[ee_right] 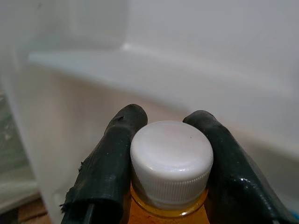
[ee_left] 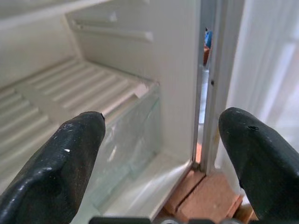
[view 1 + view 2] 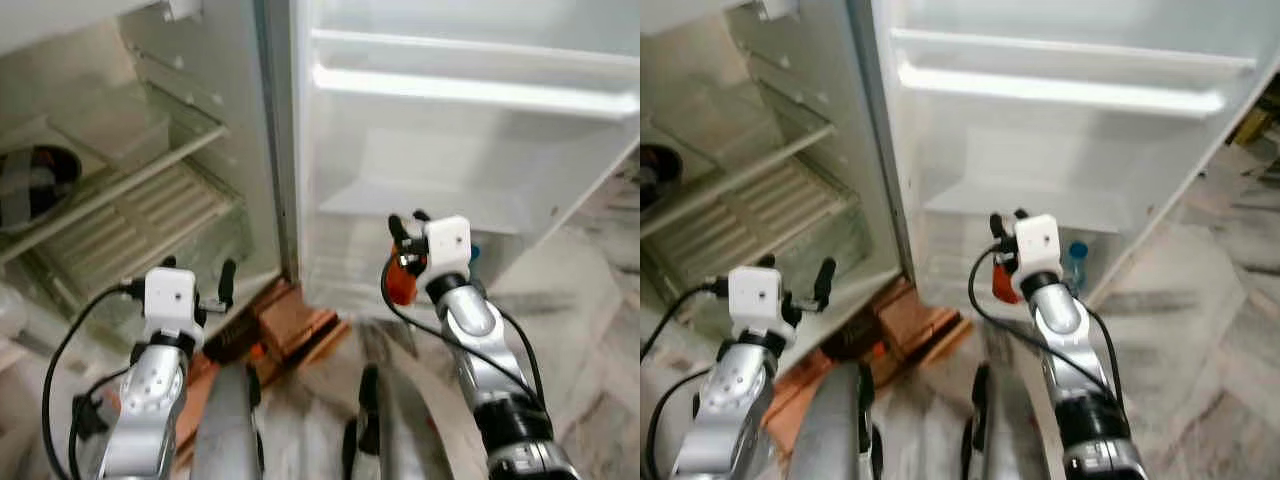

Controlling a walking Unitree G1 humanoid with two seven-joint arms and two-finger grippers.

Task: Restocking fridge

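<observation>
A: Status on the right gripper (image 1: 169, 140)?

B: Clamped on a bottle (image 1: 170, 205), one finger (image 1: 110, 154) on each side of the neck just under the white cap (image 1: 171, 158). Orange liquid shows below the cap. From the head views the bottle (image 3: 401, 283) hangs under the wrist block, in front of the lower part of the open fridge door (image 3: 460, 150).

A: Is it in the door yet?

B: Not seated. It's held just outside the lowest door shelf (image 3: 960, 265), near that shelf's hinge-side end. Can't tell whether it touches the shelf wall.

A: Anything else in that shelf?

B: One small bottle with a blue cap (image 3: 1076, 262), toward the shelf's outer end, just beside the right wrist block.

A: Left gripper (image 2: 161, 154)?

B: Spread wide, holding nothing. It hovers low in front of the fridge cabinet (image 3: 130, 190), pointed at the bottom corner by the hinge. Its wrist view looks along the ribbed shelf (image 2: 70, 95) and the clear drawer (image 2: 128, 144) below it.

A: Inside the cabinet?

B: A dark round thing (image 3: 35, 180) at the left edge on an upper shelf, too blurred to identify.

A: Floor?

B: Red-brown bricks (image 3: 290, 325) under the fridge's front corner, pale marbled floor (image 3: 1200, 330) to the right.
</observation>
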